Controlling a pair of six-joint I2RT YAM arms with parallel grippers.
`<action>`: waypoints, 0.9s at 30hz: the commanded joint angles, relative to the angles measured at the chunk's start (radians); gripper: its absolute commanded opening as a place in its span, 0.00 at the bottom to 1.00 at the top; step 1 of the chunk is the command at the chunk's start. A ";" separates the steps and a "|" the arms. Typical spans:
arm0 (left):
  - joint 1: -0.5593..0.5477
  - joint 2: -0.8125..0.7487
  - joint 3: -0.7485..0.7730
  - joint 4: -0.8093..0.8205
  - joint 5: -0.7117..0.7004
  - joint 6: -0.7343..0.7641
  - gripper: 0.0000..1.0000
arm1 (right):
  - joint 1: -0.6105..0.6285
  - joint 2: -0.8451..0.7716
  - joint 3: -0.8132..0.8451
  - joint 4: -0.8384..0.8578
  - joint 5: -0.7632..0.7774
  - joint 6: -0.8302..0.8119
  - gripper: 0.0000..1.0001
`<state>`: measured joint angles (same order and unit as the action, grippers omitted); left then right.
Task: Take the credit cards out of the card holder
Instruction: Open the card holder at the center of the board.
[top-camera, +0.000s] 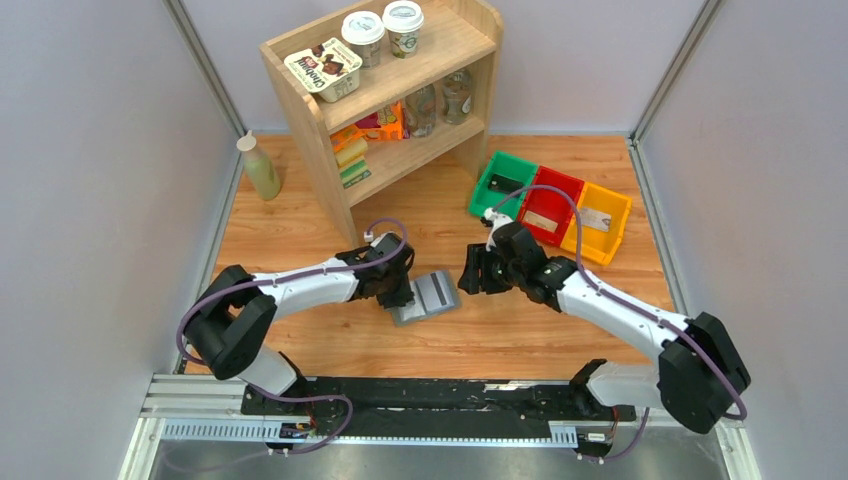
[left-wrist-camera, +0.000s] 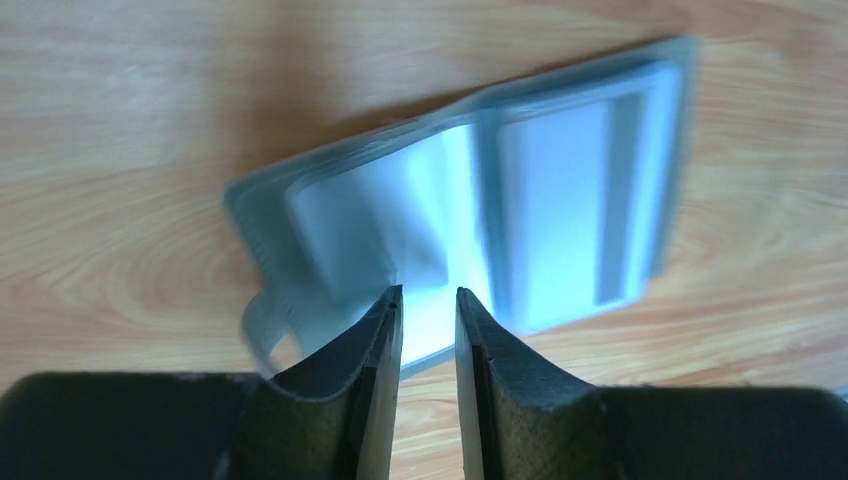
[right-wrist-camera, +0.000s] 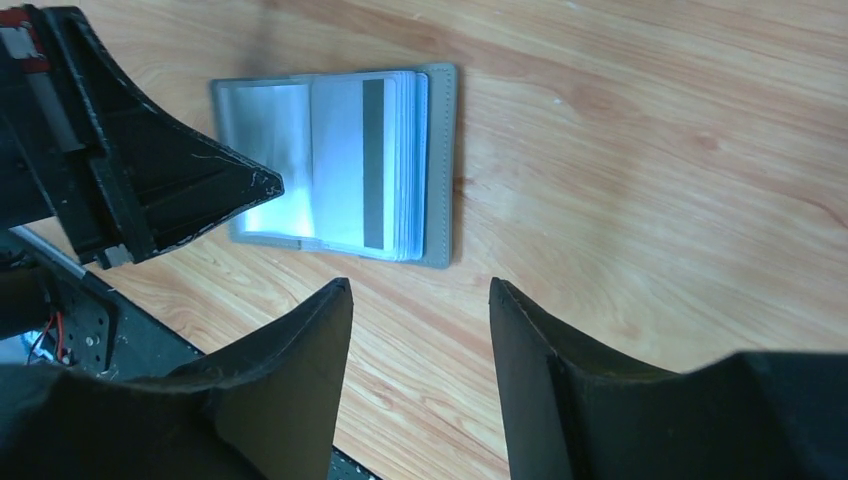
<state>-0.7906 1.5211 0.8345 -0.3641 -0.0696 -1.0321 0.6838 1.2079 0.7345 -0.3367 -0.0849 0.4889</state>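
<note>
Card holder (right-wrist-camera: 290, 130) open flat on the counter (top-camera: 520, 335), credit cards (right-wrist-camera: 372, 165) stacked in one half. Could skid or fold shut under the left hand (left-wrist-camera: 428, 292), narrowed to a slit at the pocket edge, nothing clearly pinched. Might catch several cards at once with the right hand (right-wrist-camera: 420, 285), half open, empty, just beside.

Bright, even light. L-wrist view v. blurred: card holder (left-wrist-camera: 480, 210) just ahead of L claw (left-wrist-camera: 428, 300) smeared, w/ glare on it. R-wrist view sharp.
</note>
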 joint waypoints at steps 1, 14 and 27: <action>0.036 -0.061 -0.066 0.063 0.045 0.003 0.33 | -0.003 0.083 0.081 0.113 -0.111 -0.023 0.54; 0.091 -0.157 -0.189 0.103 0.109 0.073 0.29 | -0.001 0.338 0.227 0.199 -0.312 -0.003 0.32; 0.140 -0.188 -0.248 0.146 0.172 0.090 0.29 | -0.012 0.478 0.099 0.327 -0.289 0.092 0.26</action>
<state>-0.6598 1.3556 0.5919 -0.2520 0.0753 -0.9684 0.6827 1.6749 0.8894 -0.0807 -0.3916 0.5327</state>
